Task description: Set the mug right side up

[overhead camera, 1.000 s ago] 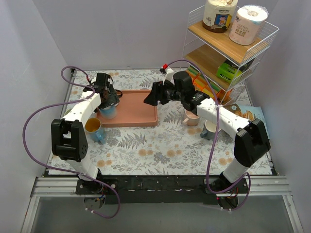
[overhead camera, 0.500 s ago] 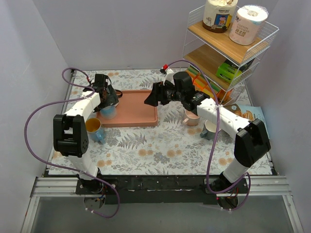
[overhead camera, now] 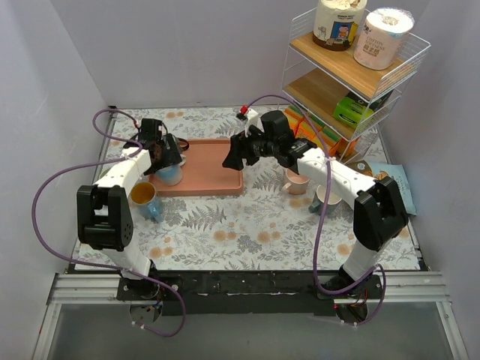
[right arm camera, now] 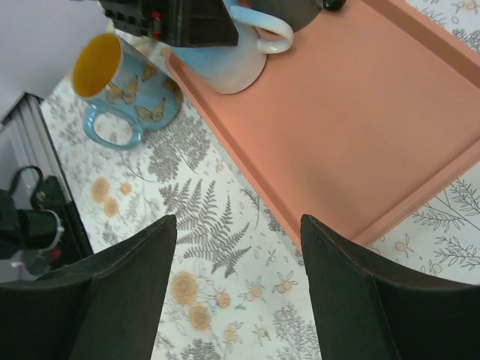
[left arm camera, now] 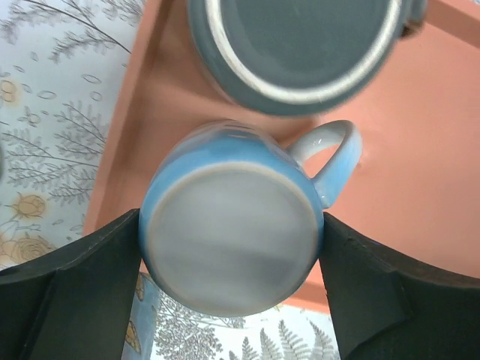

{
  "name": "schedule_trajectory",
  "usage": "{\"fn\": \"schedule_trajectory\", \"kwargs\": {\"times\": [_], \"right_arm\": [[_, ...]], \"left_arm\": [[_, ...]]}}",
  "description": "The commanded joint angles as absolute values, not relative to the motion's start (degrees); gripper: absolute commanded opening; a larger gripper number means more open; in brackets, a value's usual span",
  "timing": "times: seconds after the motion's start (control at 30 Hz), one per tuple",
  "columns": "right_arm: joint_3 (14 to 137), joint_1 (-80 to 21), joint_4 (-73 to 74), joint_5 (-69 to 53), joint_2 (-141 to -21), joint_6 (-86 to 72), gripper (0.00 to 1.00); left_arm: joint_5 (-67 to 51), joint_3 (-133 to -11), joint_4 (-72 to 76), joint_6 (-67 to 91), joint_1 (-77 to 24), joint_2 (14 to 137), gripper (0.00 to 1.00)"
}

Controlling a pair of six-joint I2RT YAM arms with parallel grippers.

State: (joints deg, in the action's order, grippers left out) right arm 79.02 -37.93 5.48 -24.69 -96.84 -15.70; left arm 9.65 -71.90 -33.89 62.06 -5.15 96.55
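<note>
Upside-down pale blue mug (left arm camera: 229, 240) at the left edge of the orange tray (overhead camera: 214, 166) on the desk (overhead camera: 247, 225), left tool (overhead camera: 166, 154) closed on its sides, dark mug (left arm camera: 300, 45) just beside it, right tool (right arm camera: 238, 225) open and empty above the tray's near edge

Fern-print table (overhead camera: 240, 232) — salmon tray (overhead camera: 214, 169), butterfly mug (overhead camera: 144, 199)
</note>
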Motion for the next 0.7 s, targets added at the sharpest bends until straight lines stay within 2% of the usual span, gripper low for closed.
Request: {"fn": "schedule_trajectory", "kwargs": {"times": [0.0,0.27,0.67], "right_arm": [[80.77,-38.67,6.77,-28.65,-100.37,-1.77,0.75],[80.59,-39.02,3.6,-29.09,-103.97,1.41,0.76],[74.72,-39.02,1.23,-26.81,-99.06,-3.69,0.76]], "left_arm": [[-3.91,-67.51,-30.15,59.68,-5.88,89.83,0.34],[-5.28,-65.83,-28.56,55.99,-10.63,88.94,0.42],[12.3,-75.76,-33.49,53.19,-17.14,97.82,0.77]]}}
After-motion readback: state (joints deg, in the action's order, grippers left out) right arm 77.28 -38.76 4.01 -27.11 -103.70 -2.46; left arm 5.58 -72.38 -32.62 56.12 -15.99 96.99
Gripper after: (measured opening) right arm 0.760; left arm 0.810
